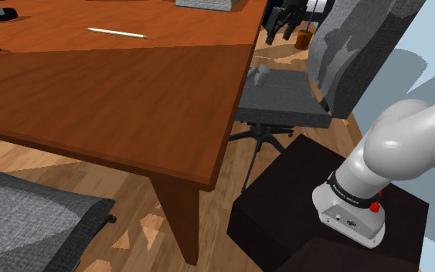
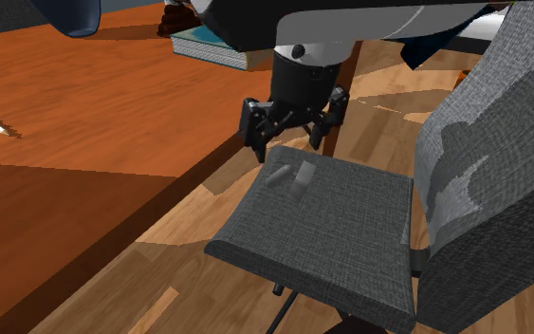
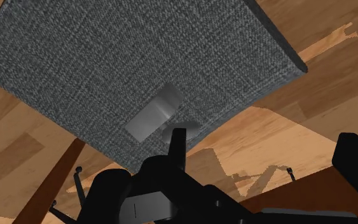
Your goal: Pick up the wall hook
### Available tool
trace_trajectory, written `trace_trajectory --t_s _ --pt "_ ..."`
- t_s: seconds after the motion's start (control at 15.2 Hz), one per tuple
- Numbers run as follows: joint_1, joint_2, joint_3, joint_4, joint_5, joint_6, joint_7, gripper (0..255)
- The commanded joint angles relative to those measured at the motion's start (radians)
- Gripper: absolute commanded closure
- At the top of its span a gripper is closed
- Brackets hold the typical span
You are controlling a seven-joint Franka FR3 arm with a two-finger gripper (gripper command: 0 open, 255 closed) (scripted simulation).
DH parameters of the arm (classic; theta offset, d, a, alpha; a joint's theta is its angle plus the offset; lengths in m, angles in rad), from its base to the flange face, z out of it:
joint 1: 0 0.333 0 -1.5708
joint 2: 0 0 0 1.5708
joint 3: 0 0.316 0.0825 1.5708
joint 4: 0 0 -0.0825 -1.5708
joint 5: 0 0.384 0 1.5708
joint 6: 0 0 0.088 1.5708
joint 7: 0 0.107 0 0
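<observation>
While the fingers [image 2: 253,128] are held spread apart with nothing gripped between them, they are pointed down at the wall hook [image 2: 303,176], which is seen just below the gap between them and untouched by either. The hook, a small grey piece, is laid flat on the grey fabric chair seat [image 2: 350,228] beneath the fingers, near the seat's edge. The open stance is judged to be kept so that the hook can be straddled once a descent is made. Beside the fingers the table [image 2: 84,123] is seen, and the wooden floor [image 2: 160,275] is seen farther below.
</observation>
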Motion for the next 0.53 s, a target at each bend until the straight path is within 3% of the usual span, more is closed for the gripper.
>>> trace_trajectory --t_s 0.0,0.46 --pt "0.0 0.052 -0.046 0.005 0.01 0.042 -0.053 0" --pt "0.02 0.283 -0.189 0.069 0.104 0.168 -0.246 0"
